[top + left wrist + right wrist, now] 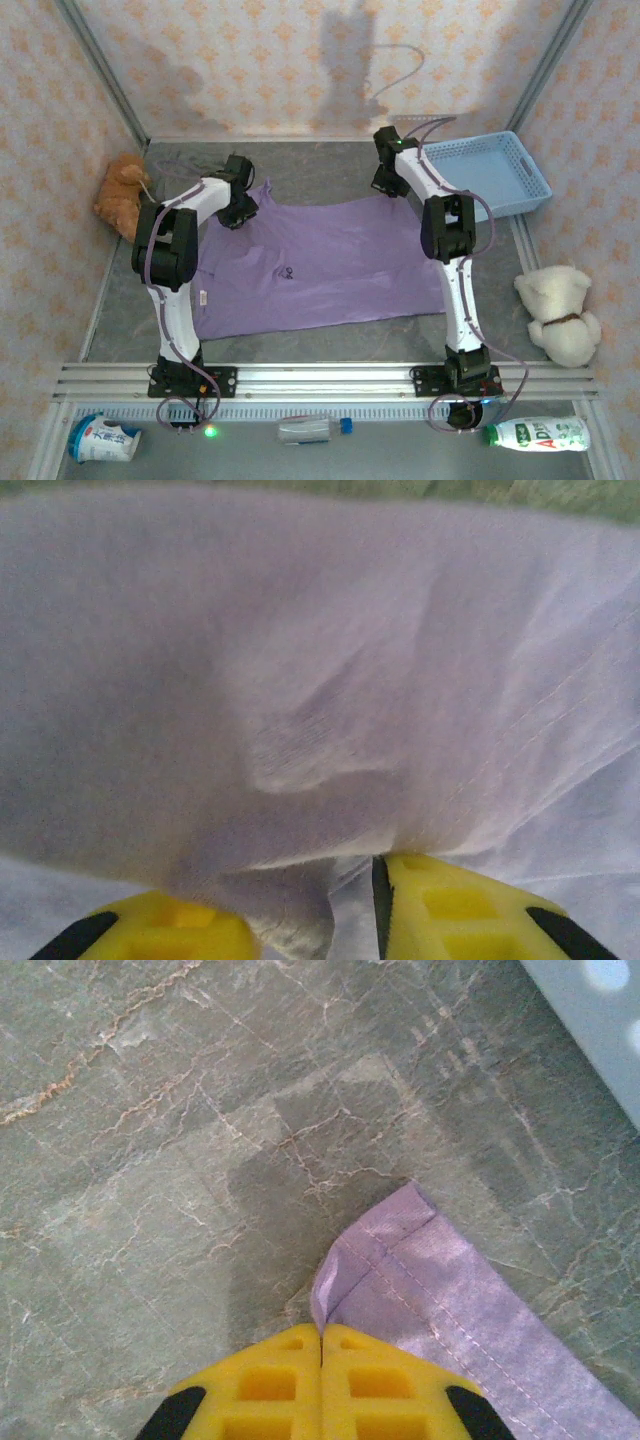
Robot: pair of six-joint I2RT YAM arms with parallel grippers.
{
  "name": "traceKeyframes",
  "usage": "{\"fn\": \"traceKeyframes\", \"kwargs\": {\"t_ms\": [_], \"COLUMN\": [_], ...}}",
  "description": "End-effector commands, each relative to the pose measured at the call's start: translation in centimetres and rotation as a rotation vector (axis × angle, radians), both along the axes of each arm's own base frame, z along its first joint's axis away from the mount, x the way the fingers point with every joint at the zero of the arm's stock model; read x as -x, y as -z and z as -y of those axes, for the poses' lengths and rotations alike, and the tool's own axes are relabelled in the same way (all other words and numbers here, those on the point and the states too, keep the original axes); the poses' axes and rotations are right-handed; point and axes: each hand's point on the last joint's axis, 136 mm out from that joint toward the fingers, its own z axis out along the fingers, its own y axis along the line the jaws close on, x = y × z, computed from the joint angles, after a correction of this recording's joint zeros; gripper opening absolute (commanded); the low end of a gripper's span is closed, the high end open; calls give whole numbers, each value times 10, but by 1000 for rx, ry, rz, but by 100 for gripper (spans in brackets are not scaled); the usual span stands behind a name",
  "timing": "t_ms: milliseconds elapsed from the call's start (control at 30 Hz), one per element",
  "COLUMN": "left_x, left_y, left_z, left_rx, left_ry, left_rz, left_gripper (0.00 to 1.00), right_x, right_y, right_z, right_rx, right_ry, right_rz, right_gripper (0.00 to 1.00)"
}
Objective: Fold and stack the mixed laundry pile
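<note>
Nearest, item one: lavender short-sleeved shirt (pixel 330 265), spread flat across the middle of the grey marbled surface (pixel 300 345), small dark chest mark (pixel 286 271) facing up.
- Handling (judged): thin, limp and light; it will sag and crease wherever unsupported. Take it at hems and corners, lifting both far corners together.
- Cream plush toy (pixel 558 312): at 4 o'clock of the shirt, apart from it.
- Orange plush toy (pixel 122 195): at 10 o'clock, against the wall.
- Left hand (pixel 238 210): at the shirt's 11 o'clock corner. Its yellow fingers (pixel 450 910) stand apart astride a raised tuck of cloth, with no pinch visible.
- Right hand (pixel 388 186): at the 1 o'clock corner, fingers pressed together, pinching the stitched hem corner (pixel 400 1220).
- Light blue lattice basket (pixel 530 170): farthest, at 2 o'clock, not touching the shirt.
</note>
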Motion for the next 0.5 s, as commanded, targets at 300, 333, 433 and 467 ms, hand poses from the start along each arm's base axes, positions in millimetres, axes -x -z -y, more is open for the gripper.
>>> {"fn": "traceKeyframes", "kwargs": {"t_ms": [300,333,433,467], "left_x": [-9,-7,-3,-1], "left_y": [-33,-36,-49,-54], "left_z": [-7,-8,-8,-6], "left_rx": [-56,-57,-37,-22], "left_ry": [-19,-20,-12,-3], "left_rz": [43,42,57,64], "left_gripper": [0,0,0,0], "right_x": [1,1,3,5], "right_y": [-40,-42,-52,-56], "right_z": [9,9,10,10], "right_rx": [21,23,20,17], "right_ry": [-1,-1,-3,-7], "right_rz": [60,63,73,73], "right_gripper": [0,0,0,0]}}
